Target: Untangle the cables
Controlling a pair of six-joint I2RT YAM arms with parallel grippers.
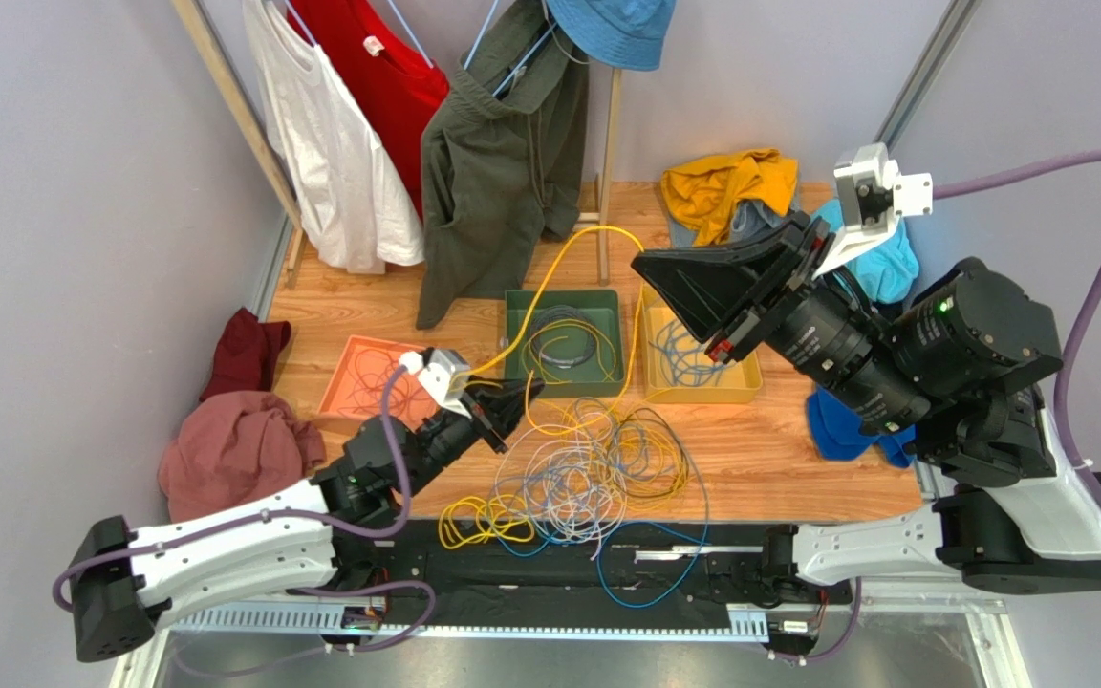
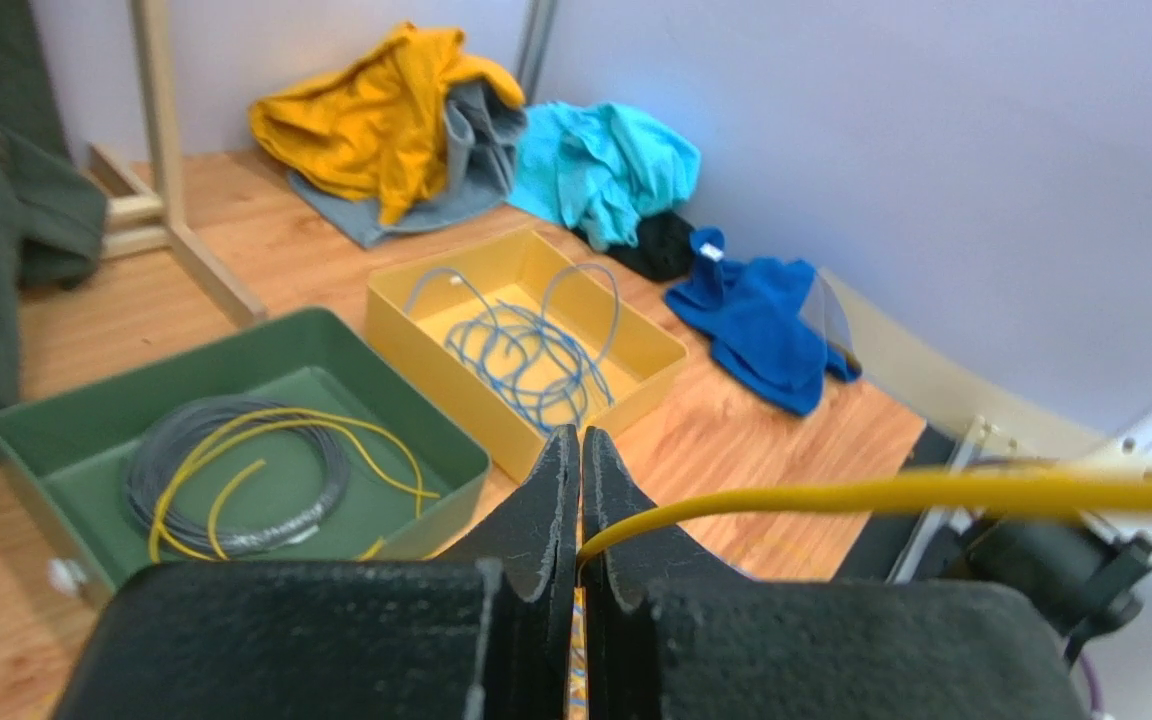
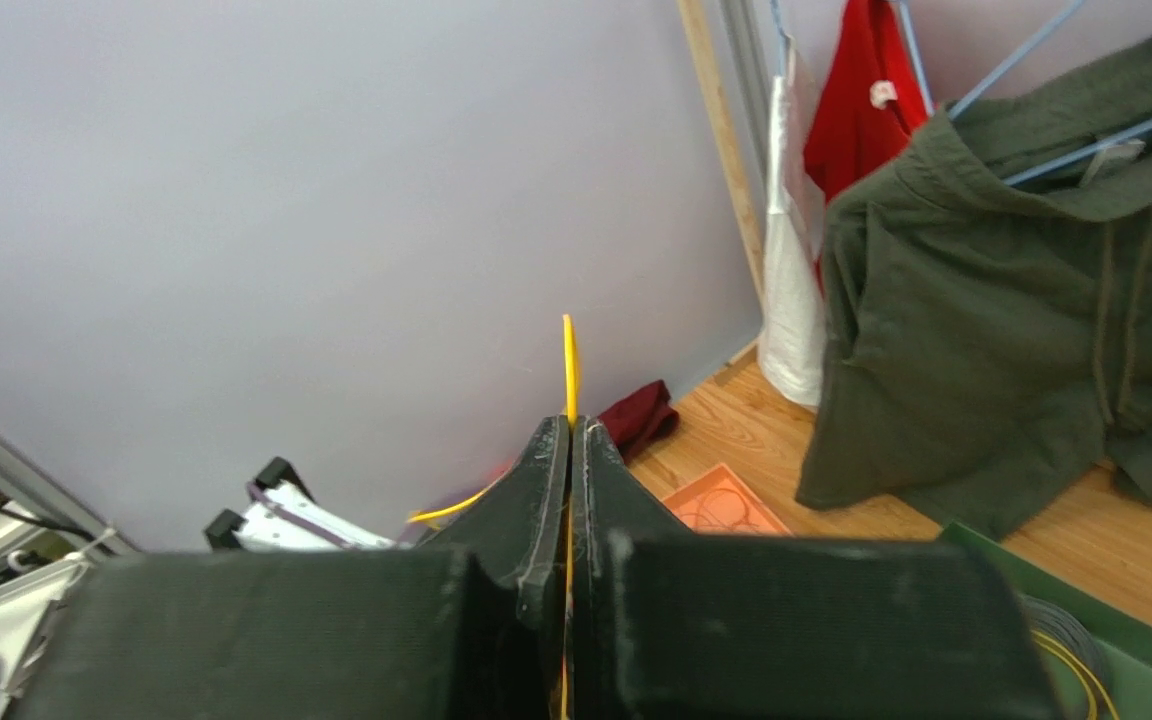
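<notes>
A tangle of thin yellow, blue and white-grey cables (image 1: 585, 466) lies on the wooden table in front of both arm bases. One yellow cable (image 1: 567, 254) rises out of it in an arc between my two grippers. My left gripper (image 1: 511, 406) is held well above the pile's left edge, shut on that yellow cable (image 2: 913, 492), which leaves the closed jaws to the right (image 2: 579, 435). My right gripper (image 1: 643, 267) is raised above the trays and shut on the same cable, which runs on past the closed jaws (image 3: 569, 426) toward my left gripper.
Behind the pile stand an orange tray (image 1: 348, 359) with orange wire, a green tray (image 1: 521, 308) holding grey and yellow coils, and a yellow tray (image 1: 743, 384) holding blue cable. Clothes lie around the table edges. A wooden rack (image 1: 607, 158) with hanging garments stands at the back.
</notes>
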